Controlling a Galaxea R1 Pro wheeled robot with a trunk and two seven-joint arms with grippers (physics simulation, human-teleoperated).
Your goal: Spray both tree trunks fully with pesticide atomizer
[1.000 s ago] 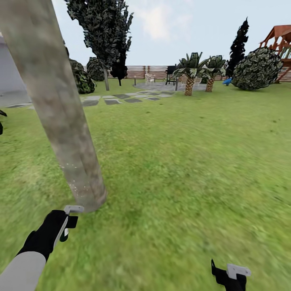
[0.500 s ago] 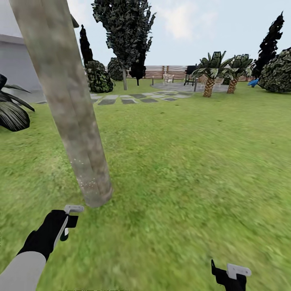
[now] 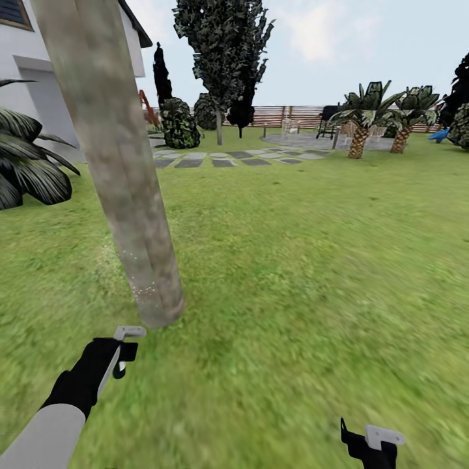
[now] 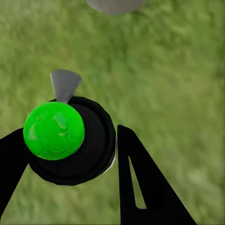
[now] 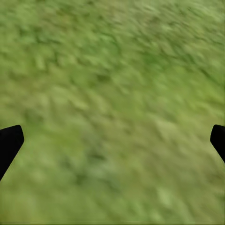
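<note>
Sprayer (image 4: 70,140) clamped in left end effector (image 3: 120,352), aimed at tree trunk (image 3: 124,176) just beside it for spraying. Right end effector (image 5: 112,140) spread apart over grass (image 3: 312,260).

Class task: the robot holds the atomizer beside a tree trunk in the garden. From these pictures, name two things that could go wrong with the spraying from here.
1. Pale specks dot just a low patch of the tree trunk; the trunk above looks bare, so coverage may end up incomplete.
2. The left gripper holds the atomizer low near the trunk's base, its grey nozzle over grass; spray could miss and land there.
</note>
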